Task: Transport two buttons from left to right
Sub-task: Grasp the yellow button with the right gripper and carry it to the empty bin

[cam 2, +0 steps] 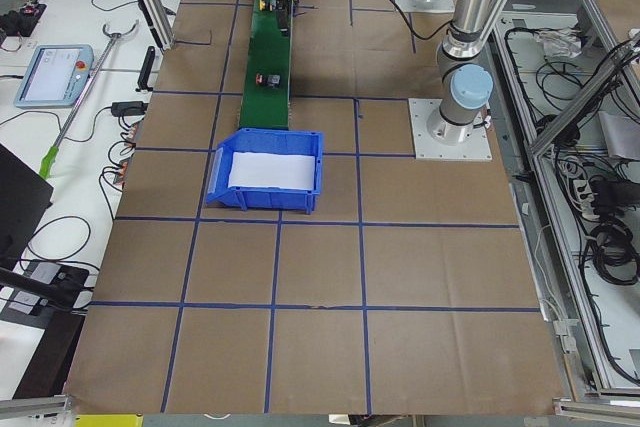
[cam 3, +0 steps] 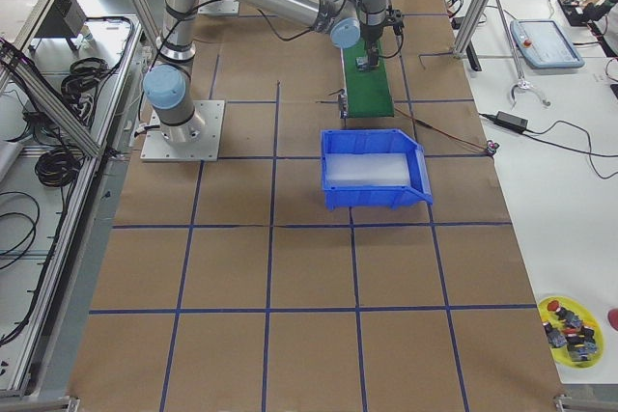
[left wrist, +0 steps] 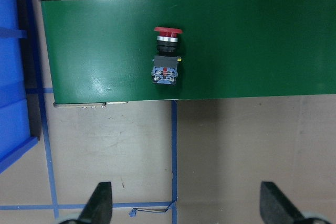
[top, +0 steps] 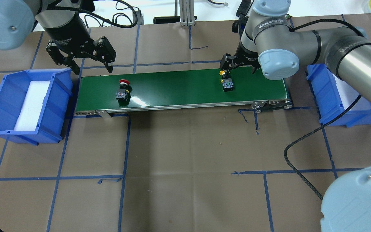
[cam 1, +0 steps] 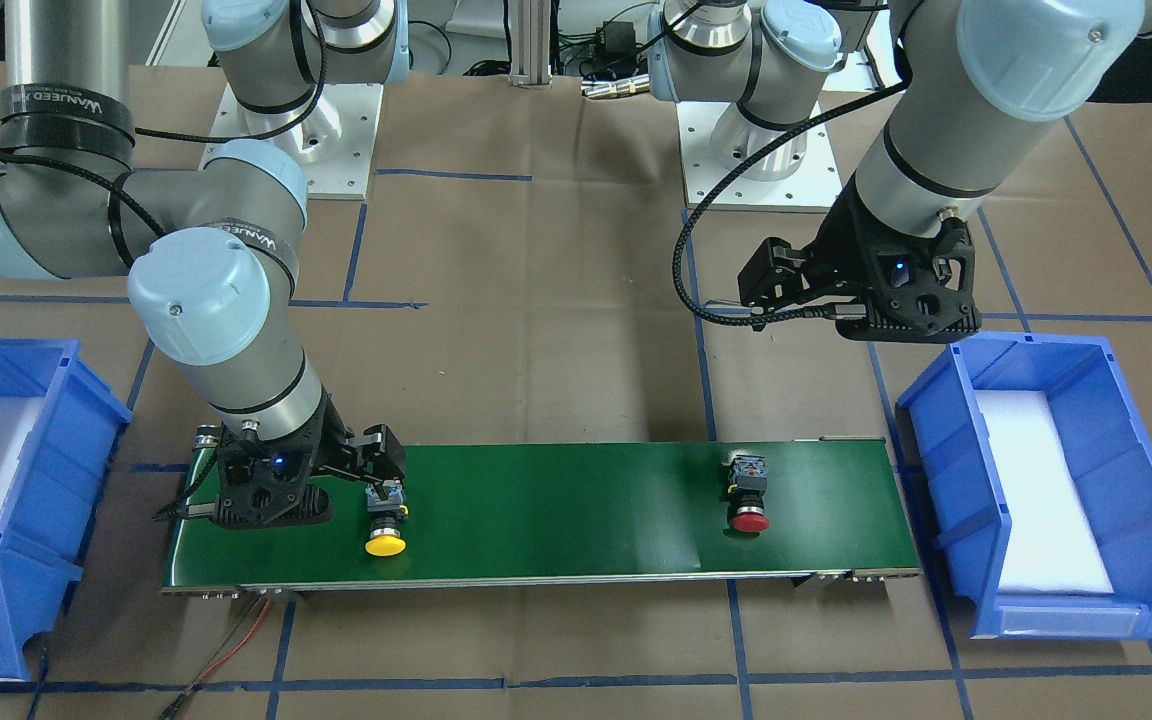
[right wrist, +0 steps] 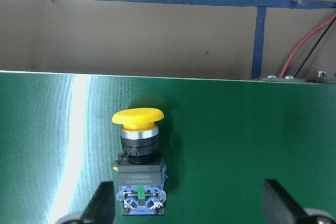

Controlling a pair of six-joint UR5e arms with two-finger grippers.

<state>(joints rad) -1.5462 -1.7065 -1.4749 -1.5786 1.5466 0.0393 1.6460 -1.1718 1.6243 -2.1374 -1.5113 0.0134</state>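
Note:
A yellow-capped button (cam 1: 385,527) lies on its side near the robot's-right end of the green conveyor belt (cam 1: 556,500). My right gripper (cam 1: 308,490) is open just above it. In the right wrist view the yellow button (right wrist: 137,156) lies between the fingertips (right wrist: 101,203), nearer the view's left one. A red-capped button (cam 1: 749,495) lies near the belt's other end. My left gripper (top: 91,66) is open and empty, raised beyond the belt's far edge; its wrist view shows the red button (left wrist: 167,61) on the belt (left wrist: 252,45).
A blue bin (top: 60,106) with white padding stands off the belt's left end. A second blue bin (top: 330,103) stands off the right end, partly under my right arm. Red and black wires (cam 1: 236,640) trail from the belt's right end. Blue tape lines cross the brown table.

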